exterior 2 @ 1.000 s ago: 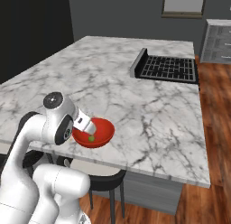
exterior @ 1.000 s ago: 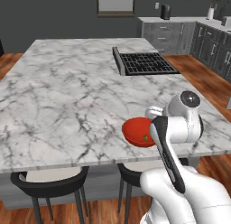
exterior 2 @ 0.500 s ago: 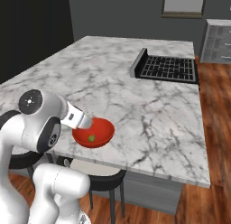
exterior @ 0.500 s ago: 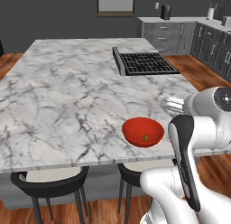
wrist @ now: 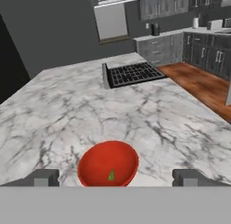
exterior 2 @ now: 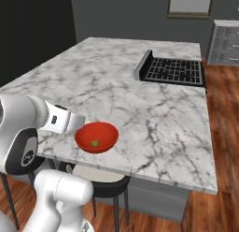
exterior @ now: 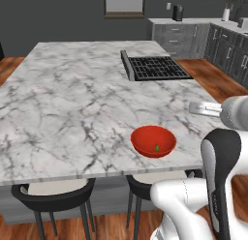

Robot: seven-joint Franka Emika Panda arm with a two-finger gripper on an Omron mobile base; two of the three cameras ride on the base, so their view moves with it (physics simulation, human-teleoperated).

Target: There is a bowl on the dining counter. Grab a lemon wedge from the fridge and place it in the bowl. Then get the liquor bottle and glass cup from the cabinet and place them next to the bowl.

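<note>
Hand view: glossy red bowl (wrist: 108, 166) w/ tiny yellow-green lemon wedge (wrist: 111, 175) inside, fingers (wrist: 44, 177) wide apart, empty.

Glossy red bowl (exterior: 153, 140) containing a yellow-green lemon wedge (exterior: 156, 148); white marble dining counter (exterior: 72, 103) with grey veining; inset black grated cooktop (exterior: 155, 67); black stools (exterior: 53, 194) with pale seats; reddish-brown wood floor (exterior 2: 223, 105); dark grey wall (wrist: 54, 33) and grey drawer units (exterior: 179, 38).
</note>
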